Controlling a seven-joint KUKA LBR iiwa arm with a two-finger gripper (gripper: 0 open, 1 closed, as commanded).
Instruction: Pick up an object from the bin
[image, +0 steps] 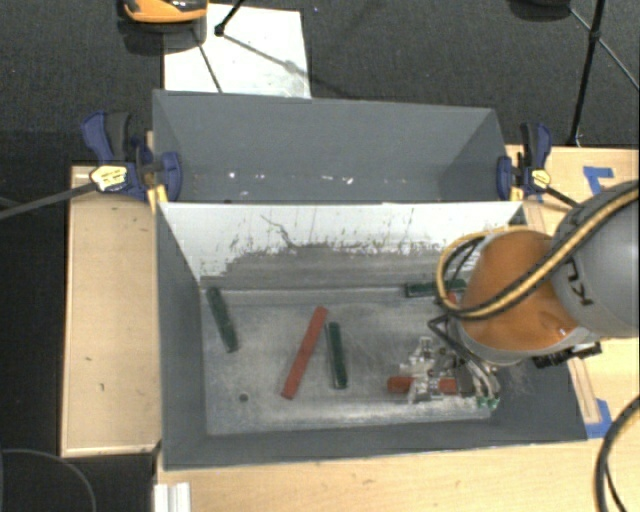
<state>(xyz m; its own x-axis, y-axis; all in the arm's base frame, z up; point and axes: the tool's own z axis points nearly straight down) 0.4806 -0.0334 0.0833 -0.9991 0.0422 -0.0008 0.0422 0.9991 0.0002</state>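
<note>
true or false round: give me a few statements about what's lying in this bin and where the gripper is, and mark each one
1. A red stick lies near the middle of the bin floor. True.
2. The gripper is down at the bin's left end. False: it is at the right front, next to a small red piece.
3. A dark green stick lies by the left wall, apart from the red stick. True.
4. The second green stick lies to the left of the red stick. False: it lies just to its right.
</note>
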